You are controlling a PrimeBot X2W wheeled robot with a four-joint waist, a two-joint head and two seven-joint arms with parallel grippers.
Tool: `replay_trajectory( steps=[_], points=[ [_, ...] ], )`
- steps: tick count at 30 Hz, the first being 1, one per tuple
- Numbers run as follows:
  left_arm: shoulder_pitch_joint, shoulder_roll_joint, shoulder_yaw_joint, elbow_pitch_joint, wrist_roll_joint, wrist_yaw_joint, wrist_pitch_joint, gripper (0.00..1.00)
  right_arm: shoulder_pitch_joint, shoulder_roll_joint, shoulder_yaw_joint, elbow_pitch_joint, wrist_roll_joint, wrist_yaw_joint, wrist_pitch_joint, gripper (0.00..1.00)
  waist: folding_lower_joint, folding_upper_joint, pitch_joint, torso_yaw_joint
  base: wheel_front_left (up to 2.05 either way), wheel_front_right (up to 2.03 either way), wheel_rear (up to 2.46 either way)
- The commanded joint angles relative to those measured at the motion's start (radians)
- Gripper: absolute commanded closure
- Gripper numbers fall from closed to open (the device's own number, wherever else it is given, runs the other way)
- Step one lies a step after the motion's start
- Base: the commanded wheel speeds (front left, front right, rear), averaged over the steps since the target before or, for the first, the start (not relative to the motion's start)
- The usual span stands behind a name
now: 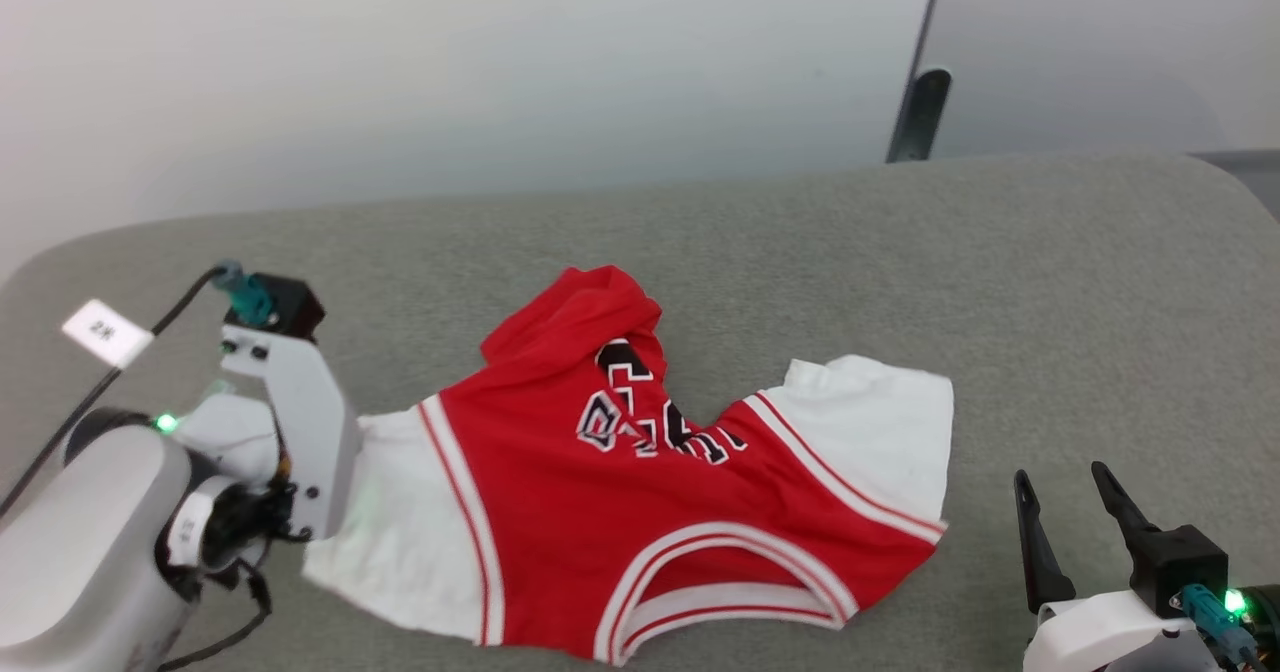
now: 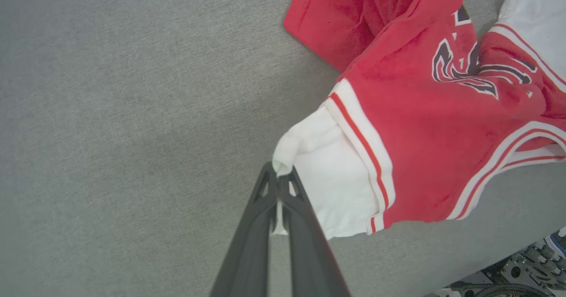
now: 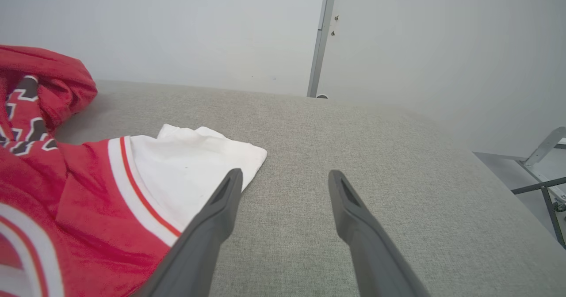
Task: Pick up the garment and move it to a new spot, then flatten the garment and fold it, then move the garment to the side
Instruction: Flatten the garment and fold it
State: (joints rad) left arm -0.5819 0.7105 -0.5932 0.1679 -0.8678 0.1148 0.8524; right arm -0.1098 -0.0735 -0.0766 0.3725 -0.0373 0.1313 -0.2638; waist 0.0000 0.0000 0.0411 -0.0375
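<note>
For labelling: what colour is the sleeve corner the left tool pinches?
White; the left wrist view shows that sleeve of the garment in the left tool best.

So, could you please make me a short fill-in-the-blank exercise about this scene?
1. The left gripper is shut on a ____ sleeve of the jersey.
2. The right gripper is ____, holding nothing.
3. The chest lettering is ____, outlined in white.
4. The jersey lies on a ____ fabric surface.
Missing words: white; open; black; grey.
</note>
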Motion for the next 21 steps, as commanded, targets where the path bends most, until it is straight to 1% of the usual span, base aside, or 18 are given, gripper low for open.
replay_trajectory(
  steps=[1, 5, 11, 13, 14, 15, 16, 18, 19, 21],
  points=[
    [0.016, 0.007, 0.001, 0.013, 0.009, 0.001, -0.006, 1.00, 0.016, -0.001, -0.001, 0.001, -0.010, -0.001, -0.001, 0.00, 0.0000, 0.0000, -0.025, 0.030, 0.00, 0.00, 0.00],
    [0.031, 0.021, -0.005, 0.075, 0.026, 0.009, -0.023, 1.00, 0.013, -0.008, 0.002, 0.008, -0.007, -0.001, -0.001, 0.00, 0.0000, 0.0000, -0.029, 0.038, 0.00, 0.00, 0.00],
    [0.053, 0.009, -0.015, 0.168, 0.029, 0.010, -0.044, 1.00, 0.006, -0.010, 0.002, 0.007, -0.004, -0.001, -0.001, 0.00, 0.0000, 0.0000, -0.024, 0.034, 0.00, 0.00, 0.00],
    [0.055, 0.002, -0.021, 0.201, 0.035, 0.007, -0.055, 0.97, 0.003, -0.010, 0.002, 0.006, -0.003, -0.001, -0.001, 0.00, 0.0000, 0.0000, -0.020, 0.031, 0.00, 0.00, 0.00],
    [0.056, -0.005, -0.021, 0.217, 0.033, 0.006, -0.064, 0.90, 0.001, -0.010, 0.002, 0.005, -0.002, -0.001, -0.001, 0.00, 0.0000, 0.0000, -0.018, 0.029, 0.00, 0.00, 0.00],
    [0.056, -0.009, -0.023, 0.232, 0.036, 0.001, -0.073, 0.73, -0.001, -0.010, 0.002, 0.005, -0.001, -0.001, -0.001, 0.00, 0.0000, 0.0000, -0.016, 0.028, 0.00, 0.00, 0.00],
    [0.056, -0.013, -0.025, 0.249, 0.038, -0.001, -0.082, 0.37, -0.003, -0.010, 0.004, 0.004, -0.001, -0.001, -0.001, 0.00, 0.0000, 0.0000, -0.014, 0.026, 0.00, 0.00, 0.00],
    [0.056, -0.022, -0.029, 0.276, 0.032, -0.013, -0.087, 0.20, -0.005, -0.008, 0.008, 0.004, -0.001, -0.001, -0.001, 0.00, 0.0000, 0.0000, -0.014, 0.022, 0.00, 0.00, 0.00],
    [0.051, -0.024, -0.026, 0.284, 0.031, -0.020, -0.097, 0.01, -0.006, -0.008, 0.010, 0.003, 0.000, -0.001, -0.001, 0.00, 0.0000, 0.0000, -0.014, 0.021, 0.00, 0.00, 0.00],
    [0.037, -0.022, -0.021, 0.293, 0.038, -0.027, -0.119, 0.00, -0.007, -0.008, 0.012, 0.000, 0.005, -0.001, -0.001, 0.00, 0.0000, 0.0000, -0.016, 0.019, 0.00, 0.00, 0.00]
  ],
)
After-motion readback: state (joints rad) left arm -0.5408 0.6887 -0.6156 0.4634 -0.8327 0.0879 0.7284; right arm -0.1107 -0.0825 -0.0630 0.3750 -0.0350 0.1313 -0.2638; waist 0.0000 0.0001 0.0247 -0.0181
